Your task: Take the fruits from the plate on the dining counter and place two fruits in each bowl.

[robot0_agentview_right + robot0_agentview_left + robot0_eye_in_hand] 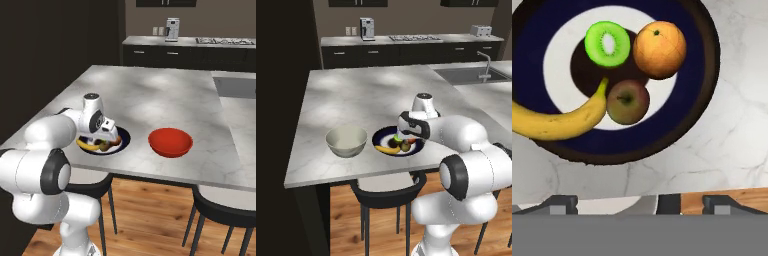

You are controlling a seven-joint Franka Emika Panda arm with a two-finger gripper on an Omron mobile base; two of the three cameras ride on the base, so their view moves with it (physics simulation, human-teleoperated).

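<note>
Hand view resolves kiwi half (pixel 607 44), orange (pixel 659 49), apple (pixel 628 102), banana (pixel 559 119) on plate (pixel 697 95); base views blur them. Fruit upper-frame above gripper (pixel 639 204), jaws wide apart, empty.

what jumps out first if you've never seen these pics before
The white arm stretches over the near edge of the dining counter, its open gripper poised above the plate. On that plate lie four bright fruits close together: a banana, a cut kiwi, an orange and a reddish-green apple. A pale bowl sits to one side of the plate and a red bowl to the other, both with nothing in them.
</note>
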